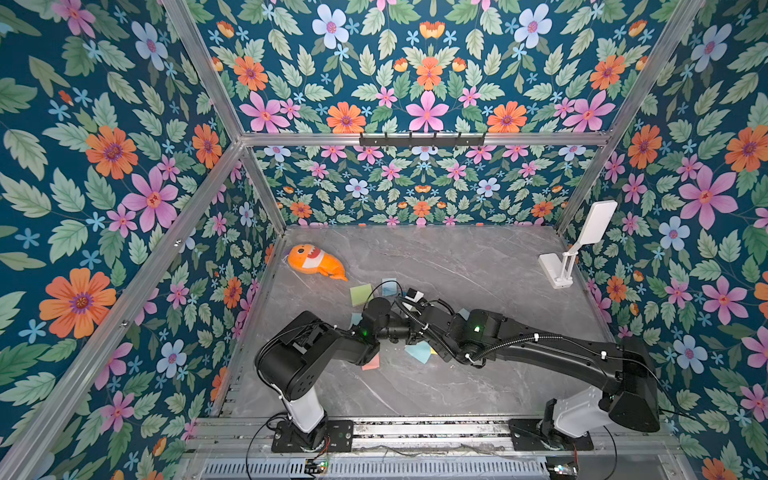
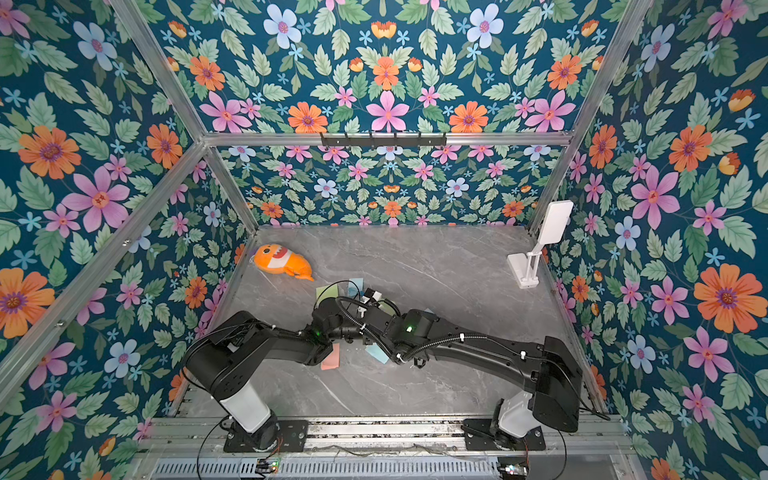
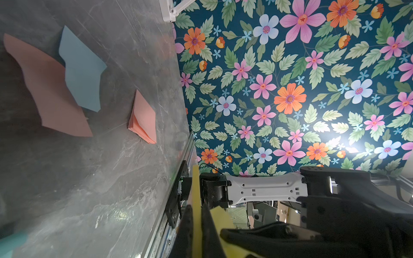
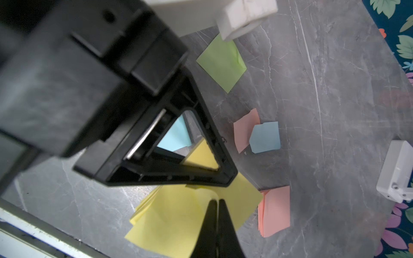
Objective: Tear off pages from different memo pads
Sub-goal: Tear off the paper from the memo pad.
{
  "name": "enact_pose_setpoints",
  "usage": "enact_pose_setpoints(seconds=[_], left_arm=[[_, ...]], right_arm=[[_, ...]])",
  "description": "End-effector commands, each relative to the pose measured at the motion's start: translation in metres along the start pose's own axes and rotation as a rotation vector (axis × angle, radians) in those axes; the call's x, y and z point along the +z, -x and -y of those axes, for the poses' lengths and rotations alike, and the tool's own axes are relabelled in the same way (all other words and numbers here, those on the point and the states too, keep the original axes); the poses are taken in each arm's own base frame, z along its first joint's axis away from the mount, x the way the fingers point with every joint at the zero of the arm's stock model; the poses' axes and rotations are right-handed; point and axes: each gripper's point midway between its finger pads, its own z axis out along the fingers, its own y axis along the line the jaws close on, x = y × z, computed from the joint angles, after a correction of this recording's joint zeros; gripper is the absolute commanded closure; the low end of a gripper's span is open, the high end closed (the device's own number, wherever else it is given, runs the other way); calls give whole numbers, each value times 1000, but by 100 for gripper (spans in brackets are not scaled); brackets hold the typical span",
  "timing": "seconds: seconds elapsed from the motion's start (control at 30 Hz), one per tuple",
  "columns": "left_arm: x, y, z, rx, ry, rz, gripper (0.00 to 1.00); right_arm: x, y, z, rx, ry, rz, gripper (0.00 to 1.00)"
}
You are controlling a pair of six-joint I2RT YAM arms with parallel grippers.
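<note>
Left gripper (image 3: 197, 214) clamps the yellow memo pad (image 4: 140, 212); right gripper (image 4: 218, 207) pinches tight on its top page (image 4: 183, 214); pink memo pad (image 4: 276, 210) lies just beside.

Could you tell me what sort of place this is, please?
Probably a robot test booth: an aluminium frame carries floral-print walls, and the left arm and right arm are bolted to a rail at a marble-look tabletop.

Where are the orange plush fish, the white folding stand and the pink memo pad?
orange plush fish (image 1: 316, 262): in a top view, its body.
white folding stand (image 1: 550, 268): in a top view, its base.
pink memo pad (image 4: 277, 210): right wrist view, its top sheet.
</note>
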Motion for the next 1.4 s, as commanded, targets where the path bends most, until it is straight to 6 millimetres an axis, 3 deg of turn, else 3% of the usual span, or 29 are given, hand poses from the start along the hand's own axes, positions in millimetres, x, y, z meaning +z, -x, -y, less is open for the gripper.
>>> enact_pose_setpoints(seconds=[0.0, 0.13, 0.4, 0.57, 0.77, 1.1, 1.23, 1.37], left_arm=[[-1, -1, 7, 24, -14, -12, 100], [-1, -2, 9, 34, -15, -19, 99], [-19, 12, 14, 149, 34, 39, 60], [-44, 21, 14, 365, 157, 149, 43], [-64, 21, 12, 534, 246, 253, 33], [-45, 9, 32, 657, 215, 194, 33], [-40, 9, 36, 660, 197, 175, 42], [-34, 10, 39, 636, 183, 146, 56]], right_arm=[[0, -4, 0, -17, -1, -9, 93], [-3, -2, -4, -13, 36, 12, 98], [-12, 7, 7, -70, -7, 56, 100], [-20, 18, 18, -115, -52, 81, 100], [-33, 33, 28, -156, -82, 114, 100], [-52, 45, 25, -185, -33, 174, 100], [-55, 47, 25, -190, -23, 194, 100], [-54, 49, 28, -188, -47, 186, 100]])
